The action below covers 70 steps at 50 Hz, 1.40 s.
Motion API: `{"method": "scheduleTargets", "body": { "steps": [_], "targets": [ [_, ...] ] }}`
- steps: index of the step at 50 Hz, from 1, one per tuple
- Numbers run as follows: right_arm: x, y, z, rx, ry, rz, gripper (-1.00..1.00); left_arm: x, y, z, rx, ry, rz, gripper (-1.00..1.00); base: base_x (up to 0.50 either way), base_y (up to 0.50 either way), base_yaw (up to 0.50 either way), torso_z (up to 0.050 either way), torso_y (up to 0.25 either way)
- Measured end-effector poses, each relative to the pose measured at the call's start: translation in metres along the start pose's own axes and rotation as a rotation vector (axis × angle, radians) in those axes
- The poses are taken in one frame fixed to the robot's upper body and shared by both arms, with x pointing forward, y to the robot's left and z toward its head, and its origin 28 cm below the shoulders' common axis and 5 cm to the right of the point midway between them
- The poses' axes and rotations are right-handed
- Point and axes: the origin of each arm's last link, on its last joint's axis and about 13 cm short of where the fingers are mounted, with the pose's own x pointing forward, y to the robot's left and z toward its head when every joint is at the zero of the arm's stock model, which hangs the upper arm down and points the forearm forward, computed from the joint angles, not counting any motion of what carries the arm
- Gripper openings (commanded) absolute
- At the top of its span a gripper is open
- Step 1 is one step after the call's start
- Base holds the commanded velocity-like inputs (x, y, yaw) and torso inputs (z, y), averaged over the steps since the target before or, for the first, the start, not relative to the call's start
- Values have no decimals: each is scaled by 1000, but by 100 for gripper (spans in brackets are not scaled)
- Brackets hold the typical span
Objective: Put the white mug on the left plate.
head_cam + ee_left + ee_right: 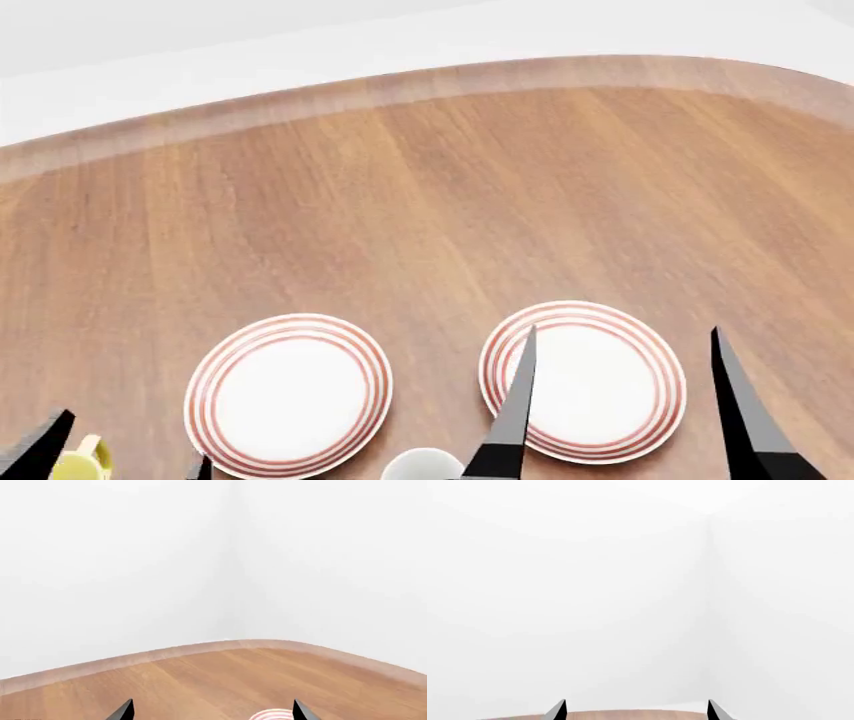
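Note:
The white mug (423, 467) shows only as its rim at the head view's bottom edge, on the table between the two plates. The left plate (288, 395), white with red rings, lies bare just left of the mug. My left gripper (134, 442) is open and empty, low at the plate's left side. In the left wrist view (213, 702) its tips stand wide apart, and a sliver of a ringed plate (272, 715) shows by one tip. My right gripper (623, 335) is open and empty above the right plate; in its wrist view (636, 702) it faces the wall.
The identical right plate (583, 380) lies right of the mug. A mug with a yellow handle (83, 458) sits at the bottom left corner beside my left fingers. The wooden table (441, 200) stretches far ahead to a curved edge and white walls.

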Motion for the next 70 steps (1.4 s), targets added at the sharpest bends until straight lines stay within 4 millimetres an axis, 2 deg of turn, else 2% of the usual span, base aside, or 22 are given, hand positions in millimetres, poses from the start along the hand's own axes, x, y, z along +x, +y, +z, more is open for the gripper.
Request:
{"method": "scheduleTargets", "body": {
  "steps": [25,45,56,70],
  "targets": [
    [1,1,0,-15,9,12,100,-41,-13,-48,33,111,-200,100,0,0,0,0,0],
    [0,1,2,-18,10,9,100,-67,-22,-69,53,196,-269,100,0,0,0,0,0],
    [0,1,2,-18,12,10,100,-76,-27,-83,74,241,-308,100,0,0,0,0,0],
    [1,2,1,-18,16,16,100,-79,-31,-96,111,285,-339,100,0,0,0,0,0]
  ]
}}
